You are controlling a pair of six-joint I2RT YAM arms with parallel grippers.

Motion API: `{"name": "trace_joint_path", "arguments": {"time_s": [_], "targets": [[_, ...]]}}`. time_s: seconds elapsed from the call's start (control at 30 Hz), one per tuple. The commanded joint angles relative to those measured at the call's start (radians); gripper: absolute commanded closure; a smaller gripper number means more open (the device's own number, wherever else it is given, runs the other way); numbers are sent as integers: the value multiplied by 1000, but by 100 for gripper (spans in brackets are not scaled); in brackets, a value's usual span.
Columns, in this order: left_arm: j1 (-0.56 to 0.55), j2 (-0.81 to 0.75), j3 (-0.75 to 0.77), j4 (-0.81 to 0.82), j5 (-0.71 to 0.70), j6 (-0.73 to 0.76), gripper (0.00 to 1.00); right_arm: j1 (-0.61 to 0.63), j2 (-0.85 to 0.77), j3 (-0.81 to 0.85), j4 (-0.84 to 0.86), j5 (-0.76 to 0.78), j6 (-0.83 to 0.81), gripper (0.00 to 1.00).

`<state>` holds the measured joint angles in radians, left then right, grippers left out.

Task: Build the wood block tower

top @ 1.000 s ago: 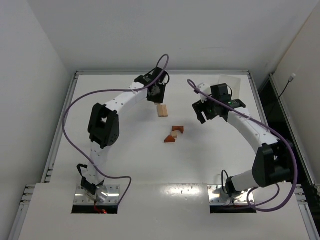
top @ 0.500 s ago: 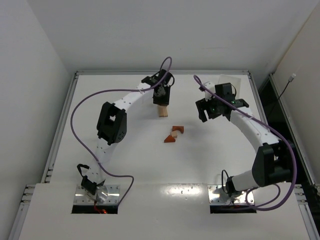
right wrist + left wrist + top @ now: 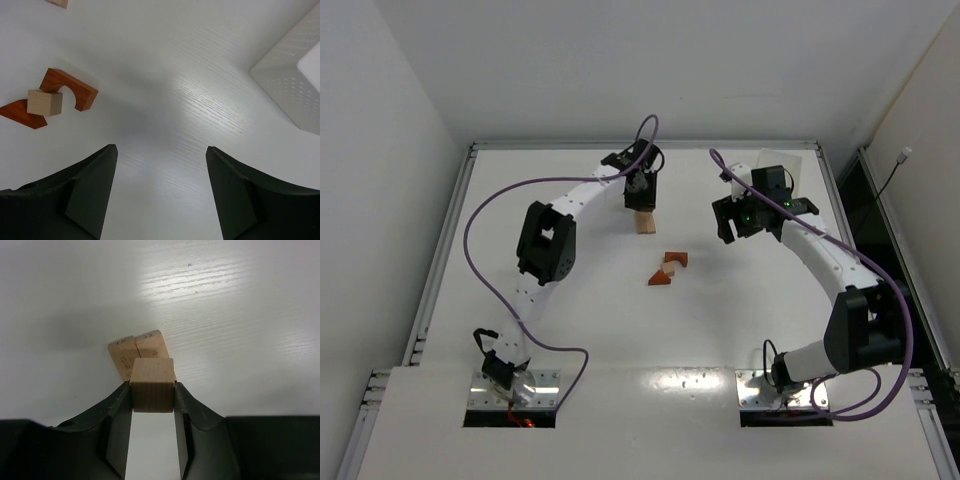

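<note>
Pale matt wood cube (image 3: 152, 384), smooth reddish-brown wood arch (image 3: 70, 83), faintly grained white table (image 3: 225, 315)

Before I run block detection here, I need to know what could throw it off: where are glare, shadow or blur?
Left wrist view: streaked glare on the table beyond the two flat tan blocks, soft shadow to their left, the held tan block sharp. Right wrist view: a glare patch mid-table, arch block crisp, white tray cropped. Top view: glare at the near table edge, blocks tiny.
</note>
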<state>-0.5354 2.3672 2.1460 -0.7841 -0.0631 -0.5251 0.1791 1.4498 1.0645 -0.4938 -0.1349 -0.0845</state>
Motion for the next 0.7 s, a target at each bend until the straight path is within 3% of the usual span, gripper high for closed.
{"name": "trace_joint_path", "arguments": {"time_s": [0.0,0.67], "targets": [[25,6,43,26,8,-16,100,-3,-8,38,46,-19,17,31],[57,33,63,17,20,-1,100,-3,11,48,55,-19,26,31]]}}
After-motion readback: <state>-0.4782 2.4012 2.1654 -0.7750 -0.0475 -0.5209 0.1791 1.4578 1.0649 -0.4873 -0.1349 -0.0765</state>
